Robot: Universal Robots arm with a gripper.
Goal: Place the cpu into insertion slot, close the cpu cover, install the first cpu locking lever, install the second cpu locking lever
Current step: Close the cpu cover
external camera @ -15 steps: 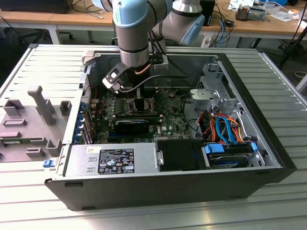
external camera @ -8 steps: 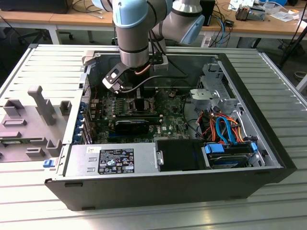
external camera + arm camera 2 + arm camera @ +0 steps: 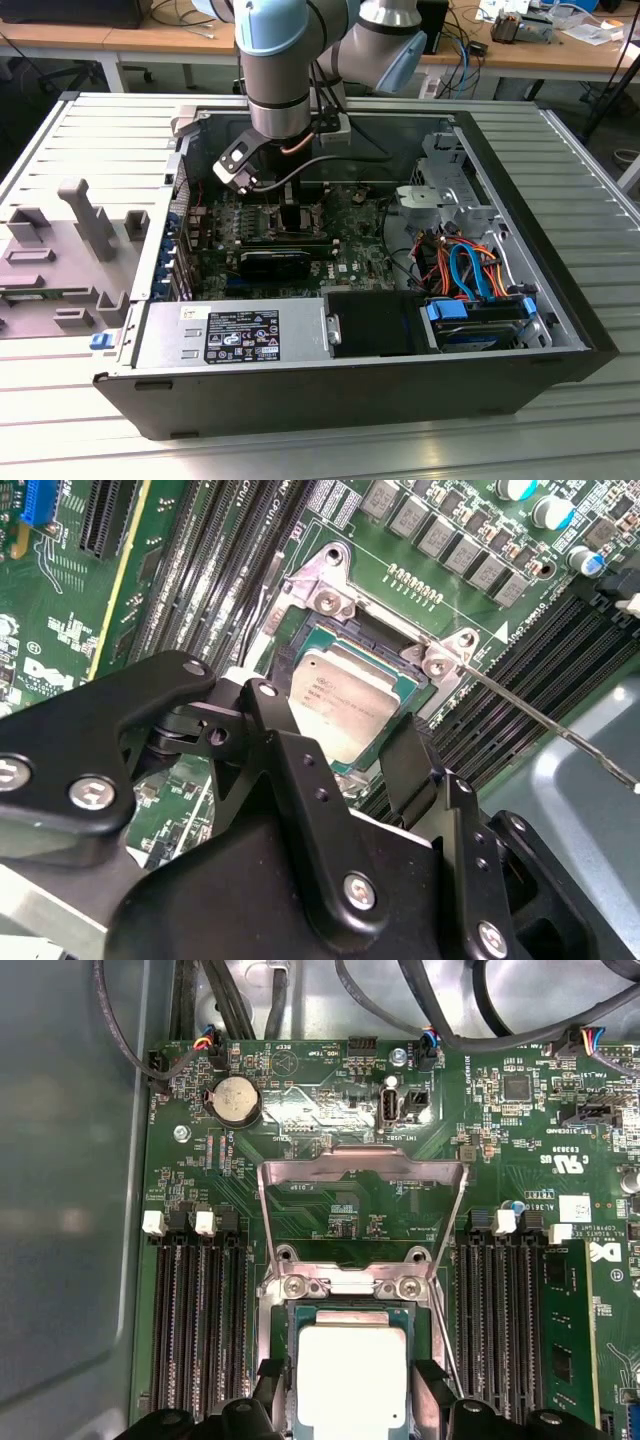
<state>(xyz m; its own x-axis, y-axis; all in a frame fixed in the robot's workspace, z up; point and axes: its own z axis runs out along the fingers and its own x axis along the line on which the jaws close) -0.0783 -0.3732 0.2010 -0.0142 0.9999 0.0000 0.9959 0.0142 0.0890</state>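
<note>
The cpu (image 3: 353, 1375), a small square chip with a dull silver top, lies in the insertion slot (image 3: 345, 608) on the green board. My gripper (image 3: 352, 1388) hangs straight over it, one black finger at each side of the chip, not yet gripping it. The second wrist view shows the same: the cpu (image 3: 345, 705) sits between the black fingers (image 3: 268, 708). The cpu cover (image 3: 362, 1165), a thin silvery frame, stands swung up and open behind the slot. A thin wire lever (image 3: 545, 723) juts out from the socket corner. In the exterior view the gripper (image 3: 288, 215) is down inside the open computer case.
Long black memory slots (image 3: 200, 1330) flank the socket on both sides. A coin battery (image 3: 233, 1100) and black cables (image 3: 440, 1000) lie beyond the cover. The case holds a power supply (image 3: 235, 335) and a drive bay with blue clips (image 3: 480, 310). A grey fixture (image 3: 70, 250) sits on the exterior view's left.
</note>
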